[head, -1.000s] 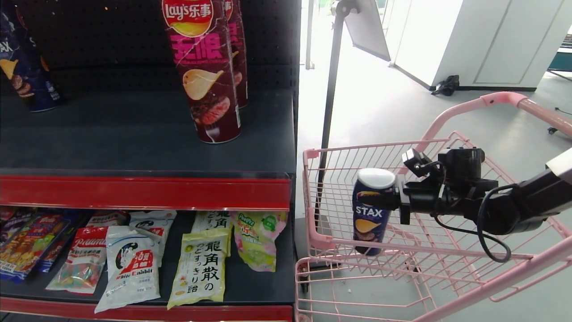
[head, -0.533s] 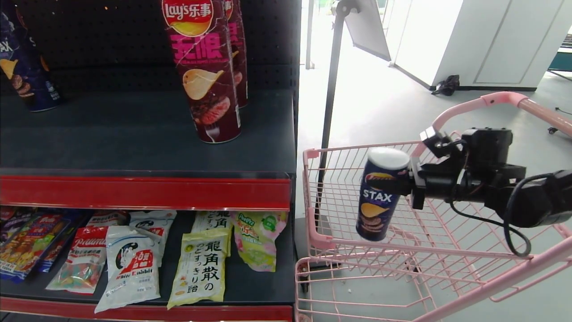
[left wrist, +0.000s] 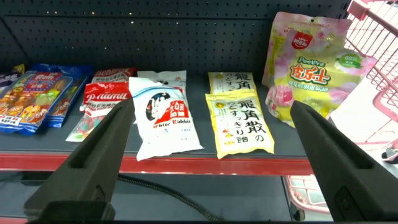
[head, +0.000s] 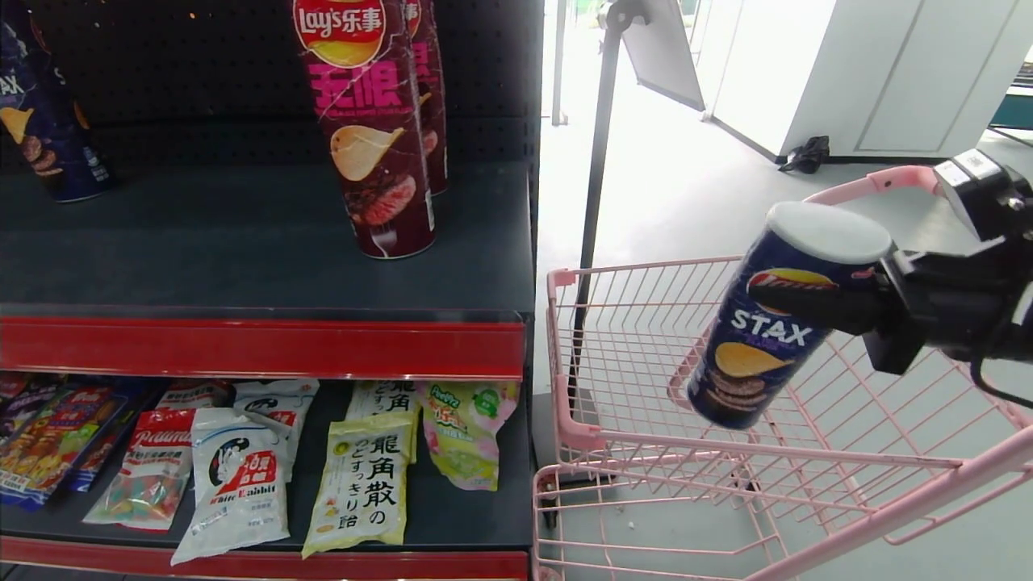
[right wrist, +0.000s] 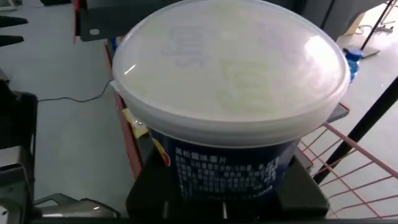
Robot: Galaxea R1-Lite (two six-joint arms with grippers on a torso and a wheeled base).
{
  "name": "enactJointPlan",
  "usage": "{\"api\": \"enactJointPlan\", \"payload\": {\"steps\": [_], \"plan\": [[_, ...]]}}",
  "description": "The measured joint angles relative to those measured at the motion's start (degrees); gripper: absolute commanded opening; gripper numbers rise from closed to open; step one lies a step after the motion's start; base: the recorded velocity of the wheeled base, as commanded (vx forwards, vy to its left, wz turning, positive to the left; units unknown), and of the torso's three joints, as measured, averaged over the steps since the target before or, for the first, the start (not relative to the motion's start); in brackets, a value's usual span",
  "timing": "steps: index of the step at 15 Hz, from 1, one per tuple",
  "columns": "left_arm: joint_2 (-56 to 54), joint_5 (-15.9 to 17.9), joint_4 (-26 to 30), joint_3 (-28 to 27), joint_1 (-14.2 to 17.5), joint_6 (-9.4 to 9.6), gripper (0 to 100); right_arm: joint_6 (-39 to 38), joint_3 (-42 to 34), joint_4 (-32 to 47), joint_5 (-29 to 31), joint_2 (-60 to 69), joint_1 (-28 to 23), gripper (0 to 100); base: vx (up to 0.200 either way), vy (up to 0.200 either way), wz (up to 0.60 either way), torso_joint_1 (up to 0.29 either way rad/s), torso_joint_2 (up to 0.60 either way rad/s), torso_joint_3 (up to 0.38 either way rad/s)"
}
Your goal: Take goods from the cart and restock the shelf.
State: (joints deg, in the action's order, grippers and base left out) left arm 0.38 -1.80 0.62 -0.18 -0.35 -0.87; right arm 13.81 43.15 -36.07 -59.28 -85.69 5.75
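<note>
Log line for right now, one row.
right claw: shut on chip can, tilted, over cart | left claw: open, facing snack bags | chip can not yet on shelf

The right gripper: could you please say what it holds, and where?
The right gripper holds a dark blue cylindrical crisp can with a white lid, by its upper wall just under the lid.

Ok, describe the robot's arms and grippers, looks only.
The right gripper is matte black and blocky, with a white-labelled box above it and a black wrist cable behind. The left gripper has two dark grey, wedge-shaped fingers and a thin black cable beneath.
</note>
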Motion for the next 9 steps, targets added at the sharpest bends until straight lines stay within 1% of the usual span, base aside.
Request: {"api": "enactJointPlan", "payload": {"steps": [3, 5, 9], "plan": [[0.0, 0.0, 0.0, 0.0, 0.0, 0.0, 100, -0.2, -5.1, 4.3, 0.5, 5.6, 3.4, 0, 0.0, 0.0, 0.0, 0.0, 0.0, 0.0], [0.0, 0.0, 0.0, 0.0, 0.0, 0.0, 100, -0.2, -5.8, 5.0, 3.6, 7.8, 4.4, 0, 0.0, 0.0, 0.0, 0.0, 0.0, 0.0], [0.0, 0.0, 0.0, 0.0, 0.0, 0.0, 100, 0.5, -7.2, 5.0, 5.7, 9.7, 4.9, 0, 0.0, 0.0, 0.0, 0.0, 0.0, 0.0]]}}
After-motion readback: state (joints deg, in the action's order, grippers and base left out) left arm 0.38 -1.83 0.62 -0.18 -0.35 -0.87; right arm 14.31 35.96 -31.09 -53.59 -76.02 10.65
